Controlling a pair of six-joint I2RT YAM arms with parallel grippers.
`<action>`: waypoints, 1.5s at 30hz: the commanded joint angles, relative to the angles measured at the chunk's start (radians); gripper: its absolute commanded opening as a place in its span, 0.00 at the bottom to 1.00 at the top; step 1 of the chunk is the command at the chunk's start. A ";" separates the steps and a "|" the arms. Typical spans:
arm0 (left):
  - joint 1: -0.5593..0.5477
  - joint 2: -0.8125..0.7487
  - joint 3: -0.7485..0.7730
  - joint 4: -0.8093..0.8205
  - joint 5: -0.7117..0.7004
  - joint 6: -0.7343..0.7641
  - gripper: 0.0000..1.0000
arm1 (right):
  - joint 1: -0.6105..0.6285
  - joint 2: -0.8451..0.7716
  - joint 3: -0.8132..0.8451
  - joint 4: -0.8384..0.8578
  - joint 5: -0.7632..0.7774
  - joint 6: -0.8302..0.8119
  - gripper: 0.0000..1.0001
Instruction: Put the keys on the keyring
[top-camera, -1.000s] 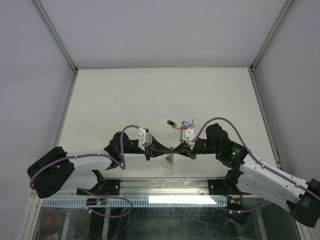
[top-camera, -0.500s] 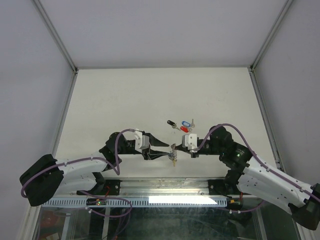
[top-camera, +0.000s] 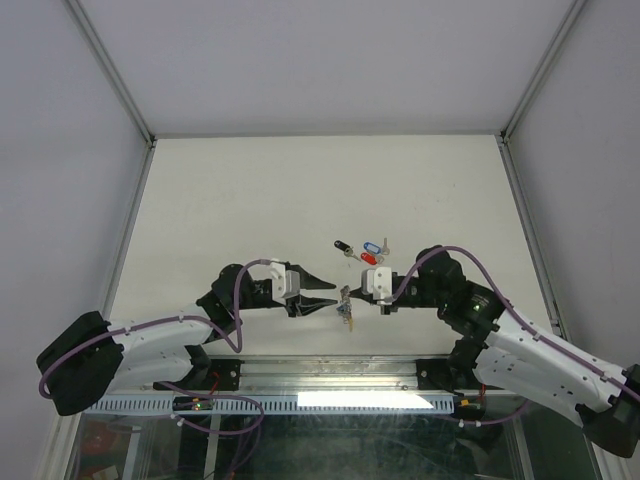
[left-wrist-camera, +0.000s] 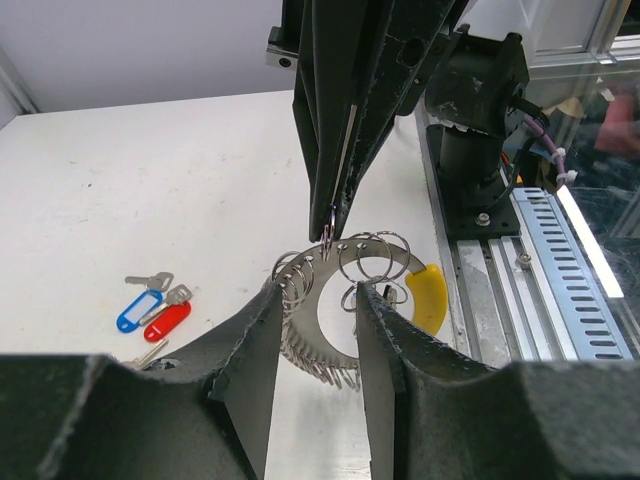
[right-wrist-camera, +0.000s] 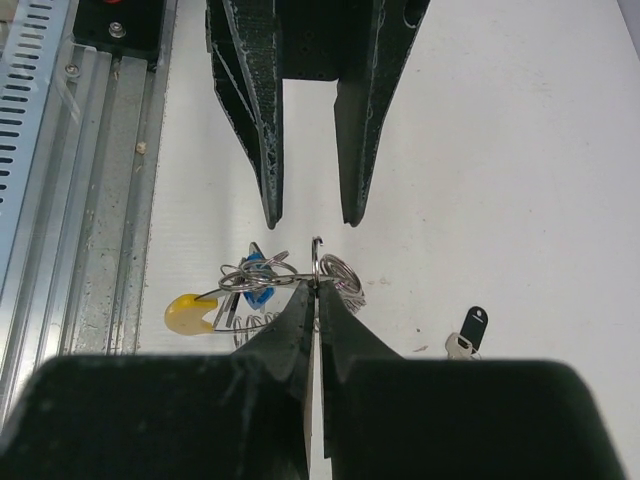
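The keyring (left-wrist-camera: 428, 293), a yellow arc with a silvery band carrying many small wire rings, hangs from my right gripper (right-wrist-camera: 316, 288), which is shut on one of those small rings. A blue tag (right-wrist-camera: 254, 279) shows among the rings. My left gripper (left-wrist-camera: 318, 305) is open, its fingertips just short of the keyring's silvery part without touching it. From above, the two grippers face each other, left (top-camera: 325, 297) and right (top-camera: 353, 297), with the keyring (top-camera: 344, 310) between. Loose keys lie on the table: blue tag (top-camera: 372, 245), red tag (top-camera: 368, 258), black tag (top-camera: 343, 246).
The white table (top-camera: 250, 200) is walled in by grey panels on three sides. A metal rail with a slotted cable duct (left-wrist-camera: 575, 260) runs along the near edge, where the arm bases are bolted. Purple cables loop over both arms.
My left gripper has opened, let go of the keyring and drawn back slightly to the left. The right gripper stays shut on the keyring at about the same spot.
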 joint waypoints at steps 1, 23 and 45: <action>-0.007 0.012 0.040 0.033 0.006 0.015 0.34 | 0.009 0.008 0.063 0.048 0.008 0.019 0.00; -0.002 0.097 0.361 -0.628 -0.684 -0.446 0.55 | 0.009 -0.084 0.096 -0.250 0.087 0.026 0.00; 0.037 0.748 0.859 -0.861 -0.707 -0.279 0.40 | 0.009 -0.077 0.089 -0.325 0.090 0.030 0.00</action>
